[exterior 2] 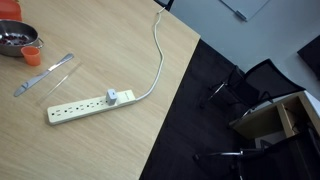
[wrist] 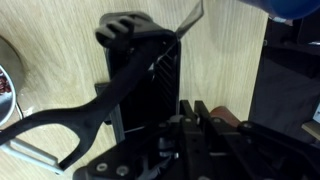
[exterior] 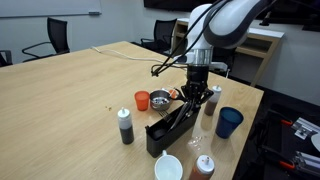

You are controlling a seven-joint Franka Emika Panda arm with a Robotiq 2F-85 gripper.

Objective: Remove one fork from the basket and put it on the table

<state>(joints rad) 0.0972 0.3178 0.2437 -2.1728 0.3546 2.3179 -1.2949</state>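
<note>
The black basket (exterior: 165, 132) stands on the wooden table (exterior: 70, 90) among bottles and cups. In the wrist view the basket (wrist: 150, 75) fills the middle, with a black utensil across it and metal cutlery inside. One fork handle (wrist: 190, 15) leans out over its far end. My gripper (exterior: 192, 98) hangs just above the basket's far end. In the wrist view its fingers (wrist: 190, 105) are pressed together at the basket's right edge, with nothing visible between them.
Around the basket are a red cup (exterior: 142, 100), a metal bowl (exterior: 160, 97), a dark bottle (exterior: 126, 125), a blue cup (exterior: 229, 122), a white cup (exterior: 168, 167) and a white-topped bottle (exterior: 204, 166). A power strip (exterior 2: 90, 105) with its cable lies on the table.
</note>
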